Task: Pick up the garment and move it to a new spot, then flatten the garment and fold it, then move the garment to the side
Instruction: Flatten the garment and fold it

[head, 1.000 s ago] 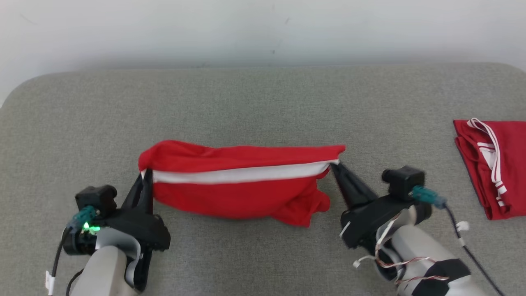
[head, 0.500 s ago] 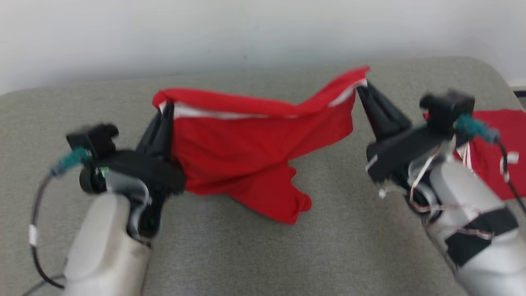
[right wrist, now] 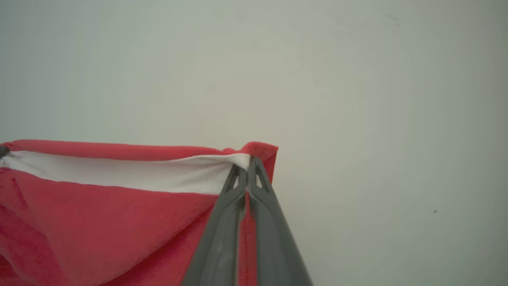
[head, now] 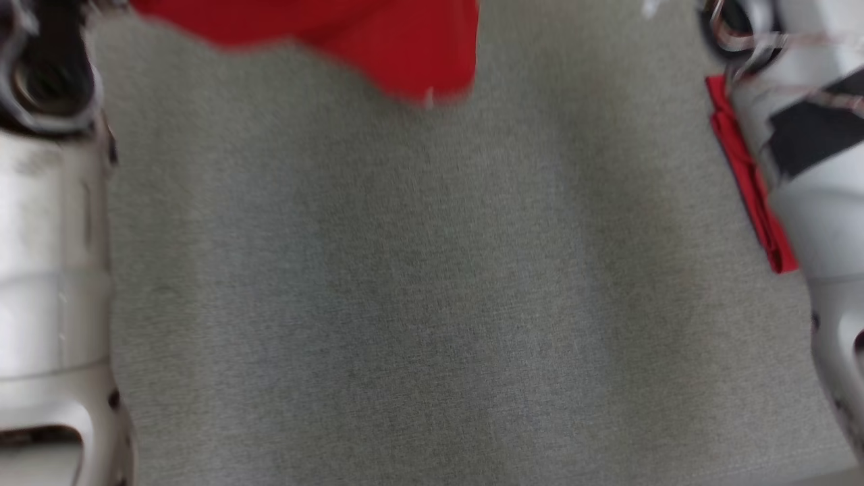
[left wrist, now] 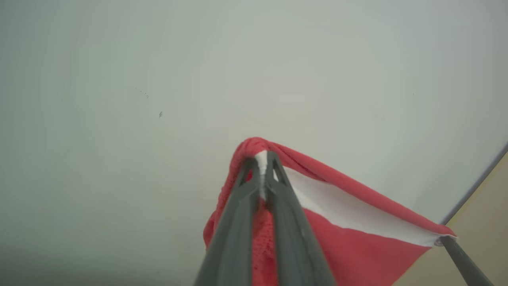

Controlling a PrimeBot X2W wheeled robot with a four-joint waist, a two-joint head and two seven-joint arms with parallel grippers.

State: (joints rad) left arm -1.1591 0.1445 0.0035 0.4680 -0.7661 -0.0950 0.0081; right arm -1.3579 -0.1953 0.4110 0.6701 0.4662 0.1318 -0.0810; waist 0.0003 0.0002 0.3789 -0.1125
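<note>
Hanging between your two grippers, the garment (left wrist: 357, 246) is raised in front of a plain pale wall (left wrist: 158, 79). Its long axis runs along the white band (right wrist: 119, 172) from one grip to the other, roughly 9 to 3 o'clock across your front. The red cloth drops below that band.

Your left gripper (left wrist: 261, 159) has its fingers pinched narrow on one end of the band. In the left wrist view the band stretches taut from there toward 4 o'clock, where a finger (left wrist: 464, 258) of the other arm meets its far corner. Your right gripper (right wrist: 247, 167) is clamped just as tightly on that corner. In its wrist view the band runs off toward 9 o'clock.

Your head view is heavily blurred. The garment's lower part hangs in at 12 o'clock, cut off by the top edge, and you cannot tell whether its hem clears the grey surface (head: 405, 304). Your left forearm (head: 47, 270) stands at 9 o'clock and your right forearm (head: 810, 169) at 2 o'clock. A second red cloth (head: 749, 182) lies on the surface near 3 o'clock, mostly hidden behind the right forearm, so its shape is hard to make out.
</note>
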